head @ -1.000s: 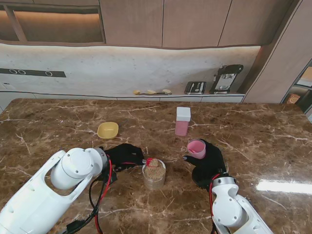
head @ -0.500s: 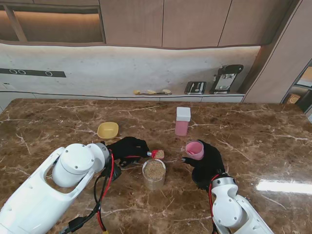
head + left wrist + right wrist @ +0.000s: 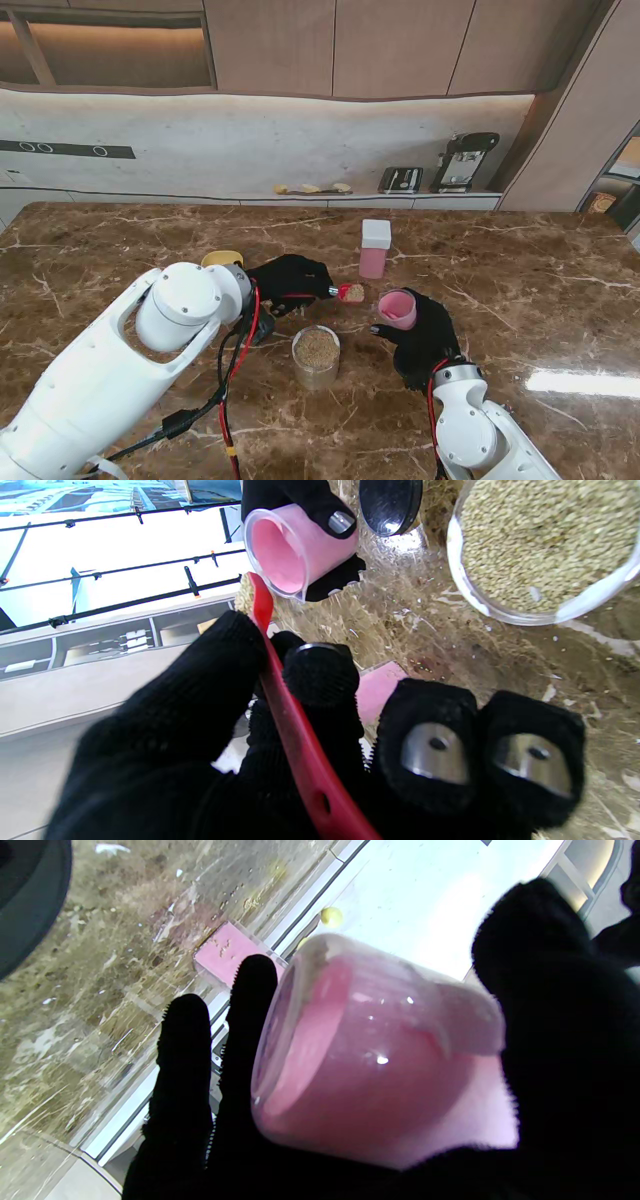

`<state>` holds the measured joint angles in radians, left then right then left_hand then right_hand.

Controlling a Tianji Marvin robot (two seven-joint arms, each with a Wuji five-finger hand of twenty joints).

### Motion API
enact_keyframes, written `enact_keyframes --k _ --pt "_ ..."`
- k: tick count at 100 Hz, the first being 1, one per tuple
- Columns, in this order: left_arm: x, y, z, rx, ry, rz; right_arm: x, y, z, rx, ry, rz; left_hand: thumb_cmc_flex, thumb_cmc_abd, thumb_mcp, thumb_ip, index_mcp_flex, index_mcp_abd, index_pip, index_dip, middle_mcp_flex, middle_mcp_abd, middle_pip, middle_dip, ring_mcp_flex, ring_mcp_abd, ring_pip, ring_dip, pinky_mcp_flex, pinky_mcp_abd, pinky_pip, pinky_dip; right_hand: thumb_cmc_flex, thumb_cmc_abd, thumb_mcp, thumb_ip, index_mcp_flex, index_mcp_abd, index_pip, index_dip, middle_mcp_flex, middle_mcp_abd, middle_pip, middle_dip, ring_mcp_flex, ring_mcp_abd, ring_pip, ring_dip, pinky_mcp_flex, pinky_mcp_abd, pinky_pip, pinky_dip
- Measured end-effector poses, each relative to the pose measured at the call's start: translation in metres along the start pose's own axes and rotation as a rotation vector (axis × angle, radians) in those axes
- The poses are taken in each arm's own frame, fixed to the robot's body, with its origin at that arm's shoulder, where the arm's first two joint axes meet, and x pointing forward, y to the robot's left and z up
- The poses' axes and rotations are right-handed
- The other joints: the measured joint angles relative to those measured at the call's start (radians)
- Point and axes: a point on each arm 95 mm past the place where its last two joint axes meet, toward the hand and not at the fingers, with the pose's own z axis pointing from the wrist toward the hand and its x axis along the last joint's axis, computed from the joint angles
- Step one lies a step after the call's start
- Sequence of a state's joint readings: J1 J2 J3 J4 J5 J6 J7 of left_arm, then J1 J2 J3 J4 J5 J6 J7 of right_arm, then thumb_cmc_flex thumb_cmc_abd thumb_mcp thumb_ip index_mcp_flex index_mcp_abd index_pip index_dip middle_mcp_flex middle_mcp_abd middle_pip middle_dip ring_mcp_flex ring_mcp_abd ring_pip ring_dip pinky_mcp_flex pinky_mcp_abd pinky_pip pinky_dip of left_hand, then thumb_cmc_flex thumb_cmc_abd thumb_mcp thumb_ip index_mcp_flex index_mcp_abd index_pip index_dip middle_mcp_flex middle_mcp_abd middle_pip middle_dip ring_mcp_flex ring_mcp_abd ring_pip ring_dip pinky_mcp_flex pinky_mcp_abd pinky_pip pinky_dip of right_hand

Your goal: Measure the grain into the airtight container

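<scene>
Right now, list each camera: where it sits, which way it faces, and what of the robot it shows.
Stand view: above the shoulders, looking down at the brown marble table; both arms, the black-gloved left hand and right hand.
Left wrist view: along the left hand's fingers holding the red plastic scoop, toward the clear jar of grain.
Right wrist view: along the right hand's fingers gripping the pink translucent cup.
Shared: all three show the cup.
</scene>
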<state>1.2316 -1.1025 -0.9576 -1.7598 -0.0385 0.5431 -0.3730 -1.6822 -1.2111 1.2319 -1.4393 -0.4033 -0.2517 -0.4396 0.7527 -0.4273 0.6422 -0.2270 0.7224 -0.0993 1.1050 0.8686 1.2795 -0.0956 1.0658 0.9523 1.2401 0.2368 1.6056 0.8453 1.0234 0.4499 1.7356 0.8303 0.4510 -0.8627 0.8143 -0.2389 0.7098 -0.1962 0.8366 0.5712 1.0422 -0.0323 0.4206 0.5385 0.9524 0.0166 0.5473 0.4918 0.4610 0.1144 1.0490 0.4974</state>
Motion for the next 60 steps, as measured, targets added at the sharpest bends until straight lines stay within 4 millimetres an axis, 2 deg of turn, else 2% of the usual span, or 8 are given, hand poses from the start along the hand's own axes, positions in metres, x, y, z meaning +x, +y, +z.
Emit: enact_keyframes --k 24,60 --pt "0.013 -0.001 0.012 -0.018 0.000 0.025 0.002 -0.003 -0.001 0.011 0.018 0.006 0.000 0.000 0.000 0.000 0.000 0.000 0.000 0.000 0.000 0.000 0.000 0.000 0.000 0.000 0.000 0.000 0.000 0.000 0.001 0.000 0.000 0.000 0.000 0.000 0.000 0.000 0.000 0.000 0.000 0.000 0.000 0.000 0.000 0.000 0.000 0.000 0.000 0.000 0.000 0.000" --pt "0.023 0.006 0.027 -0.057 -0.019 0.084 0.005 -0.004 -0.001 0.014 0.041 0.017 0.000 0.000 0.000 0.000 0.000 0.000 0.000 0.000 0.000 0.000 0.000 0.000 0.000 0.000 0.000 0.000 0.000 0.000 0.007 0.000 0.000 0.000 0.000 0.000 0.000 0.000 0.000 0.000 0.000 0.000 0.000 0.000 0.000 0.000 0.000 0.000 0.000 0.000 0.000 0.000"
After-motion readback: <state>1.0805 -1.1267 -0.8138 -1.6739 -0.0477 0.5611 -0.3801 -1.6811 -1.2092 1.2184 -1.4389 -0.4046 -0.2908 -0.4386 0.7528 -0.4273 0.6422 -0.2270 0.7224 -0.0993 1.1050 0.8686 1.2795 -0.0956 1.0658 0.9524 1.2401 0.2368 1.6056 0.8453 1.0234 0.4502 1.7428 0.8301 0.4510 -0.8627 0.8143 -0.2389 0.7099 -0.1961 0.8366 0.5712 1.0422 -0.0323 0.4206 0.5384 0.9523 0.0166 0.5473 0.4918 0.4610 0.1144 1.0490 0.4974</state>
